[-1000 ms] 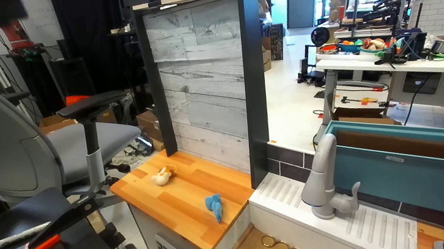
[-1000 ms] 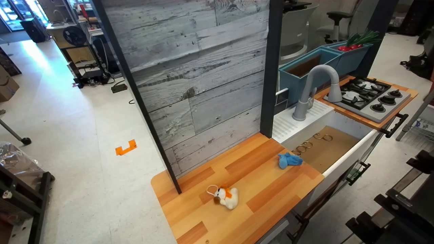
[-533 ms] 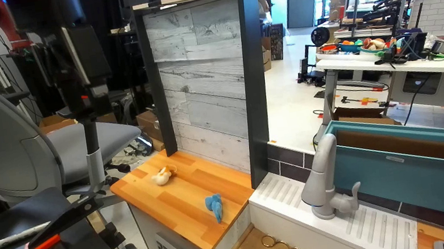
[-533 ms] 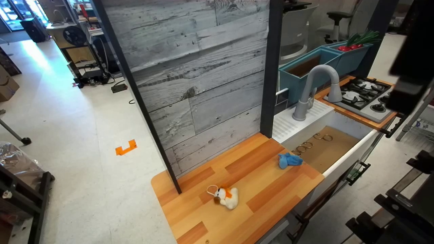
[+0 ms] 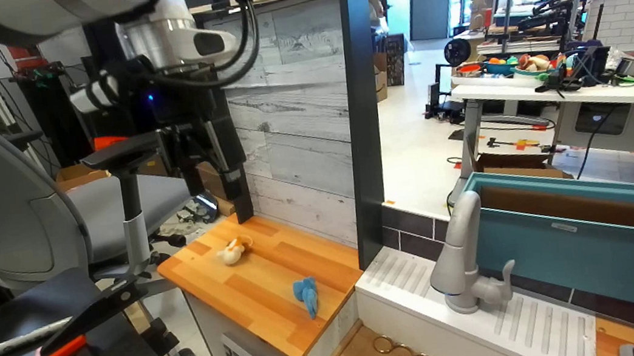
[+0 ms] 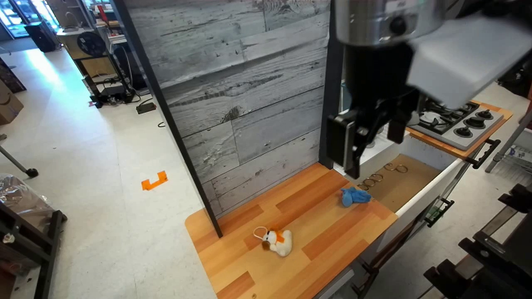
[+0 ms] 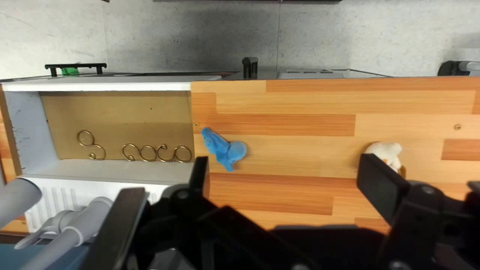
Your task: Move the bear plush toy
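Since nothing is gripped, the fingers [image 7: 380,185] stand wide apart w/ a bare gap b/w them, prob. spread so a soft, lumpy toy fits w/o being shoved. The bear plush toy [image 6: 283,245] lies on the worktop [image 6: 316,216], toward the end away from the sink [image 6: 415,182], propped by nothing, so it may roll if nudged. The blue toy [image 6: 354,197] lies by the sink end, well apart, so it shouldn't hinder the grasp. In the wrist view a finger hides part of the bear; that's prob. just the angle, b/c in both exterior views the fingers hang well above the worktop. That height prob. serves for lining up; next calls for a shift toward the bear, then descent. Dest. unstated.
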